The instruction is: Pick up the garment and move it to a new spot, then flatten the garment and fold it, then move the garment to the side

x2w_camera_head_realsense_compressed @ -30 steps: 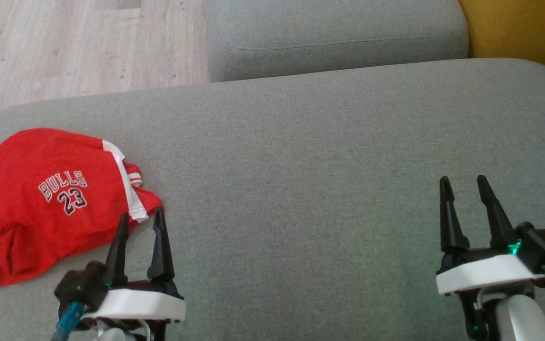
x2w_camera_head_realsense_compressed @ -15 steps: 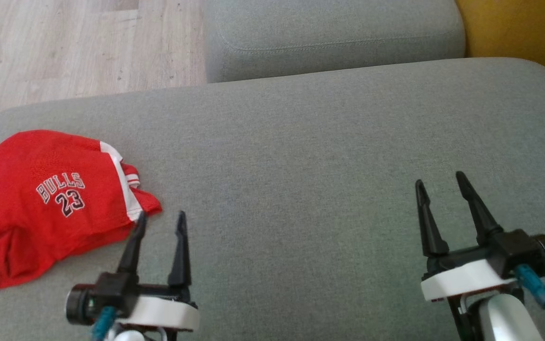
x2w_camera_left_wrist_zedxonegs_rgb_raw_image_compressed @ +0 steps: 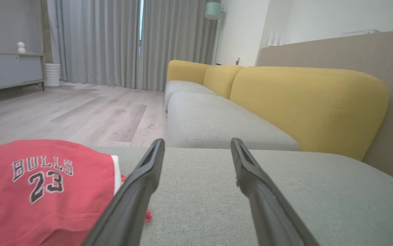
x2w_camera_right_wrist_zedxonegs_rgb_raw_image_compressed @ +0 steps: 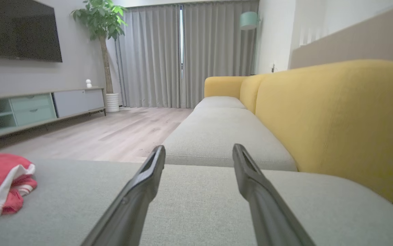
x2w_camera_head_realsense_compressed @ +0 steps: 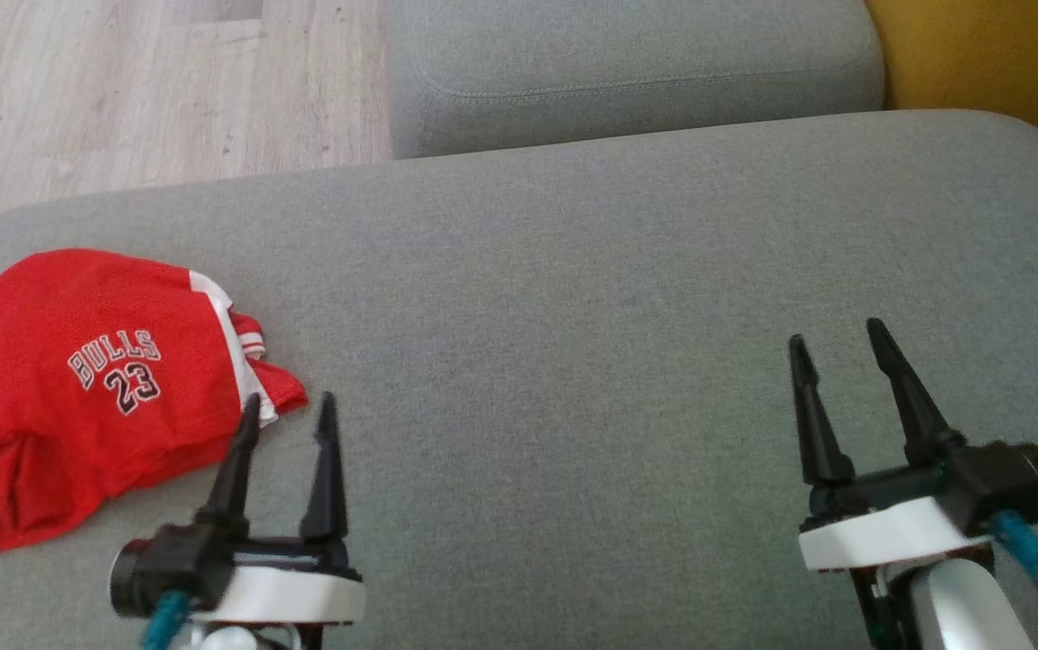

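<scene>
Garment [x2w_camera_head_realsense_compressed: 77,388] lies bunched on cushion [x2w_camera_head_realsense_compressed: 573,361], lettering upright toward robot.

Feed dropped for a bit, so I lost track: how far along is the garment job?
Not begun, it seems: the red garment lies in a loose, unfolded heap at the left end of the grey cushion. In hand: nothing; the left gripper and right gripper are both open and empty. Left: everything: moving the garment to a new spot, flattening it, folding it and moving it to the side.
</scene>
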Available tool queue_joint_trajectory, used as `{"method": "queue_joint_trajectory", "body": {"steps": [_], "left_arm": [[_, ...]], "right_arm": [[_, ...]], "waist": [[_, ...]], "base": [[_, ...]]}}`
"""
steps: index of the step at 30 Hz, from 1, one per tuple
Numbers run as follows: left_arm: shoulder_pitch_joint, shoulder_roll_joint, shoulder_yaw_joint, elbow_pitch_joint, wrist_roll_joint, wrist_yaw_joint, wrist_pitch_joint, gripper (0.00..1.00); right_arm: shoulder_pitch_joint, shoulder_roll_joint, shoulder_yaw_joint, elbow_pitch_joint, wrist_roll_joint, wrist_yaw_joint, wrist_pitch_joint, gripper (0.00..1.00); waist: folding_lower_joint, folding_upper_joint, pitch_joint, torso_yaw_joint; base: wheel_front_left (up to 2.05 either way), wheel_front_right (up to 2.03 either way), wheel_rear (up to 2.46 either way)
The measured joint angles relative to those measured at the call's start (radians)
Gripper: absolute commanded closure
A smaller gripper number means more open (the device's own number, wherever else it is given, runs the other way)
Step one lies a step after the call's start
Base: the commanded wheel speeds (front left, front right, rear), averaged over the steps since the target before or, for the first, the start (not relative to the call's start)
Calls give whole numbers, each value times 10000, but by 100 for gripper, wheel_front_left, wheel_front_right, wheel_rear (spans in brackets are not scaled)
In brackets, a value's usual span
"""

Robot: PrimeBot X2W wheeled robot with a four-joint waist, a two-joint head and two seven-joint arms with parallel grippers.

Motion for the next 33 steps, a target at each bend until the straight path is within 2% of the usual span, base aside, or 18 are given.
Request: {"method": "queue_joint_trajectory", "body": {"steps": [3,5,13,26,33], "left_arm": [[71,-4,73,33,-637,-50,0,0],[94,-4,56,119,-685,-121,0,0],[102,-4,-219,842,-598,-117,2,0],[92,-4,-215,890,-621,12,2,0],[89,-4,-146,892,-612,167,2,0]], "right_arm": [[12,0,-29,355,1417,0,0,0],[13,-4,-50,604,1887,0,0,0],[24,-6,221,1515,2382,0,0,0],[16,-8,328,1551,2531,0,0,0],[17,-12,640,1553,2612,0,0,0]], "waist": [[0,0,-29,7],[0,0,-44,15],[0,0,-65,42],[0,0,-87,113],[0,0,-176,490]], "base": [[0,0,0],[0,0,0],[0,0,0],[0,0,0],[0,0,0]]}}
